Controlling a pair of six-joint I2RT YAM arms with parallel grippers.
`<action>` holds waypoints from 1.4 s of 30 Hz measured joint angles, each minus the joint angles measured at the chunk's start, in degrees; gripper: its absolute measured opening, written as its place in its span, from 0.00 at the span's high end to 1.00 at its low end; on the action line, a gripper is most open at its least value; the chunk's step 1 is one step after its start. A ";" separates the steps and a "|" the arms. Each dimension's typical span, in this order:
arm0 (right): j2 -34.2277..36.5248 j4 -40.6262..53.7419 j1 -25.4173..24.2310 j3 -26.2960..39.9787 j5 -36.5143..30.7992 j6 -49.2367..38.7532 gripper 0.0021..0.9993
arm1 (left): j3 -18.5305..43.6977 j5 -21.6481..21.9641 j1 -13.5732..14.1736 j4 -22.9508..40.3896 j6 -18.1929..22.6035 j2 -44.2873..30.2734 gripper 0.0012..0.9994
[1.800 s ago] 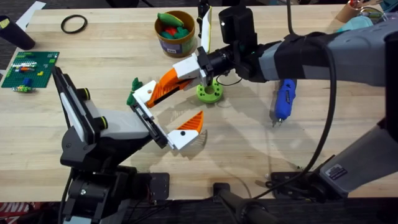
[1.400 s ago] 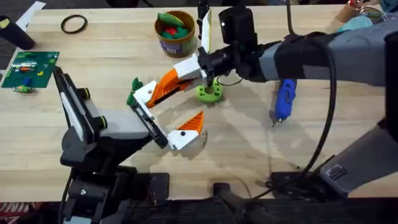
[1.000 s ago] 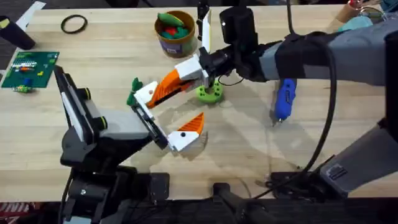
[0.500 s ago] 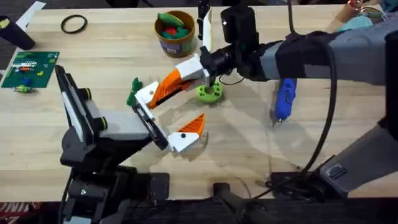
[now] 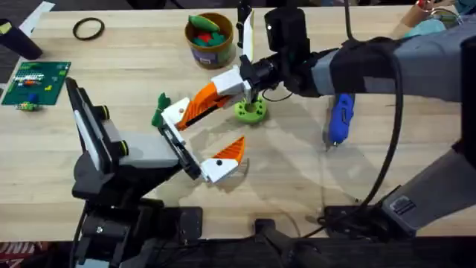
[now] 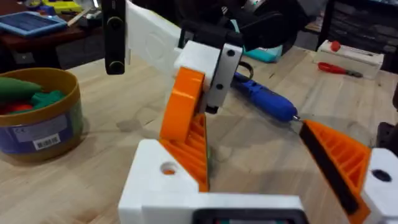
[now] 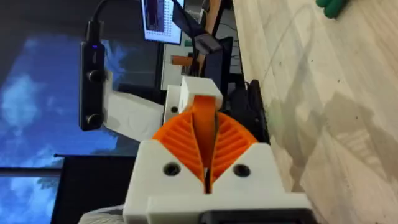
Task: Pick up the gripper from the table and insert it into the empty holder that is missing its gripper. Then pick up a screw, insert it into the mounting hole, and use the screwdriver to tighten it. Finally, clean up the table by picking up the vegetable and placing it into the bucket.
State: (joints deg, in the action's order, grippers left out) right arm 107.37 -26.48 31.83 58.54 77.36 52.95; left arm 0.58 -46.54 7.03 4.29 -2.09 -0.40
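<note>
Stillness at the holder while I seat the finger.
Nearest me, my left hand (image 5: 195,145) stands open, its holder (image 5: 172,114) taking the gripper (image 5: 199,103); nothing has shifted over the last moments, so I judge insertion unfinished. My right hand (image 5: 236,79) stays closed on the gripper's far end. Beyond, the bucket (image 5: 209,39) holds coloured toys; the vegetable (image 5: 158,108) lies on the tabletop (image 5: 297,156).

The right end effector (image 7: 208,163) has its orange ribbed pads (image 7: 233,142) pressed together on a thin orange part. The tabletop (image 7: 311,93) lies at 3 o'clock of it. A dark green object (image 7: 334,6) sits at 1 o'clock.
</note>
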 joint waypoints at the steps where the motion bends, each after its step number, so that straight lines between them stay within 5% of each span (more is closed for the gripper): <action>1: 0.00 0.00 0.00 0.00 0.00 0.00 0.99 | 0.00 0.00 0.00 0.00 0.00 0.00 0.02; 42: 0.00 -4.34 1.72 -0.20 -4.81 3.41 0.96 | 0.02 2.25 -0.59 0.00 -0.07 0.05 0.02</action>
State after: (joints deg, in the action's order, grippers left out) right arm 107.37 -30.82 33.56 58.35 72.55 56.36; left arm 0.60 -44.29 6.44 4.29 -2.16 -0.35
